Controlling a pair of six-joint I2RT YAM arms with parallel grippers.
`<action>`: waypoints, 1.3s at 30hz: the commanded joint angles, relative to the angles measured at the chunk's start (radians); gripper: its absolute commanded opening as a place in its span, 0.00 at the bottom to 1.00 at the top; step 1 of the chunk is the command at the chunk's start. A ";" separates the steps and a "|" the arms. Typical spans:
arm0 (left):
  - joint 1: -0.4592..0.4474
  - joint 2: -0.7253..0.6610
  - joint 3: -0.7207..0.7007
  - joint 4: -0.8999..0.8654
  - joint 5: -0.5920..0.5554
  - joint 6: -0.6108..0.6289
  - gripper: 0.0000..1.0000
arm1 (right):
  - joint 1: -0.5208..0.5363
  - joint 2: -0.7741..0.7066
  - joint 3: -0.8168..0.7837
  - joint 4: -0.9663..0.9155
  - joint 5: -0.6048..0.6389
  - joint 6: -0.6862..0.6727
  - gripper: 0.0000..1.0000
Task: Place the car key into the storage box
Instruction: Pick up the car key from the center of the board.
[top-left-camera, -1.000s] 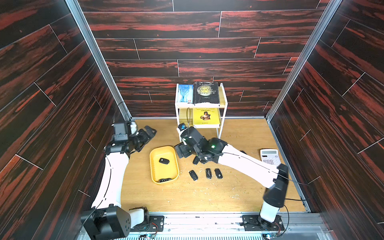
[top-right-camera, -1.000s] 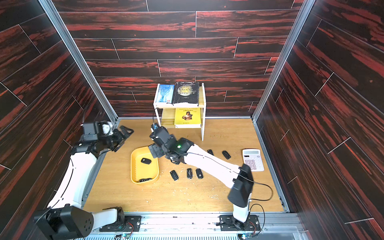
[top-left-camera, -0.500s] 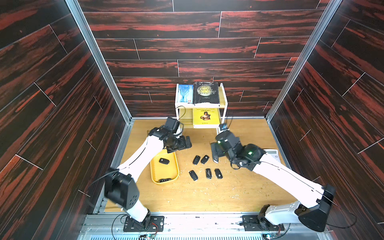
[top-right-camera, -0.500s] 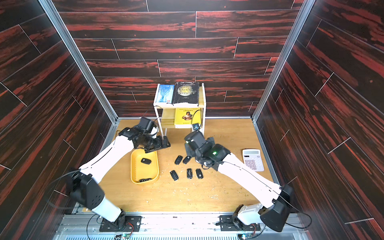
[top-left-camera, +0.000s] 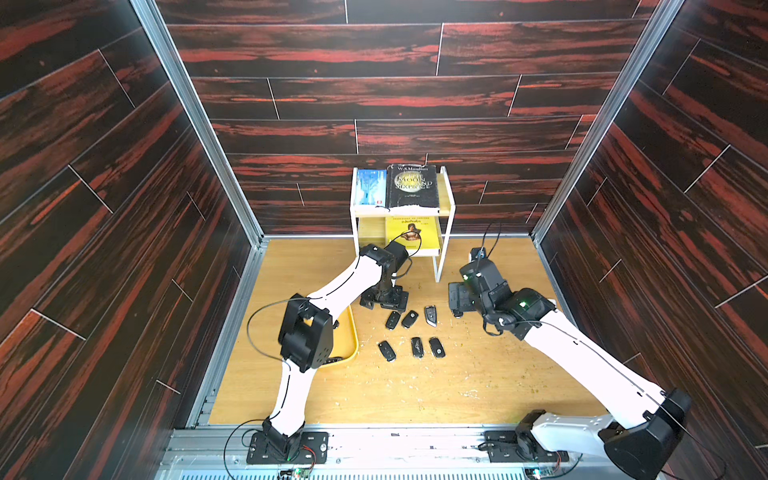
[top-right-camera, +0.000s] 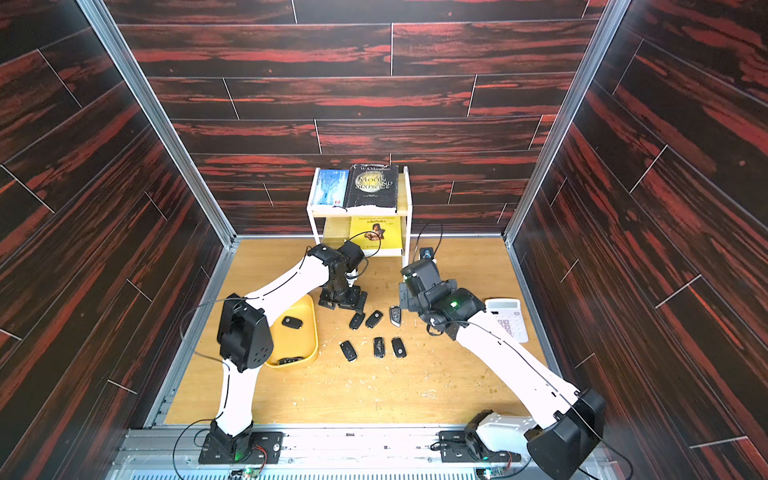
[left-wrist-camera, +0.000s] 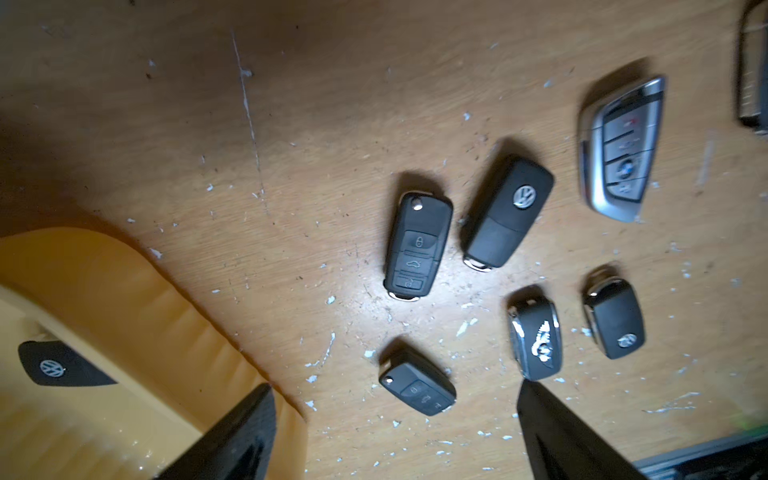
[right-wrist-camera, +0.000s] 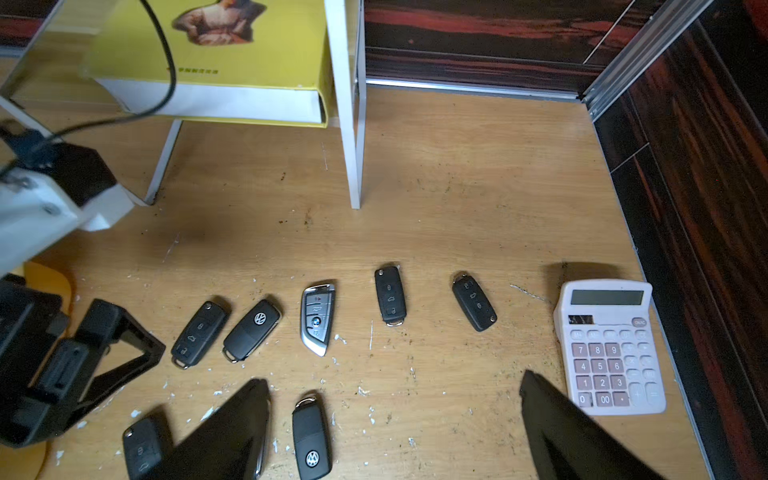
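Partly done, by the look of it. Two car keys are found inside the storage box (top-right-camera: 309, 332): a mid-floor key (top-right-camera: 292, 322) and a near-rim key (top-right-camera: 289, 360). Eight more are counted on the table (top-right-camera: 374, 399), all outside the box.

- **Back row:** a buttoned black key (left-wrist-camera: 417, 245), a VW-badged key (left-wrist-camera: 509, 214) and a silver BMW key (left-wrist-camera: 621, 149).
- **Front row:** a small black key (left-wrist-camera: 415, 388), a winged-badge key (left-wrist-camera: 536, 332) and a chrome-tipped key (left-wrist-camera: 615, 318).
- **Toward the calculator (right-wrist-camera: 609, 345):** an upright key (right-wrist-camera: 390, 296) and a tilted key (right-wrist-camera: 473, 301), well apart from the box.

The left gripper (left-wrist-camera: 395, 388) is held over the table just beside the back row, between the box and the keys. Its jaws are spread wide with nothing between them. The right gripper (right-wrist-camera: 395, 378) is held above the keys on its own side, jaws likewise wide apart and empty.

No key is gripped or lifted by either arm, so no transfer is judged under way. One full cycle is left at least: a key closed on, carried over the rim and released. If every key is meant, eight such cycles are judged to remain, which cannot be settled from the task wording.
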 joint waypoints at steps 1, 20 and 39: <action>0.007 0.025 0.017 -0.076 -0.028 0.051 0.93 | -0.045 -0.042 -0.014 0.009 -0.049 -0.006 0.99; -0.022 -0.023 -0.255 0.312 -0.064 0.075 0.88 | -0.177 -0.096 -0.059 0.009 -0.154 -0.026 0.98; -0.029 0.005 -0.284 0.456 -0.095 0.048 0.59 | -0.210 -0.104 -0.090 0.019 -0.199 -0.026 0.98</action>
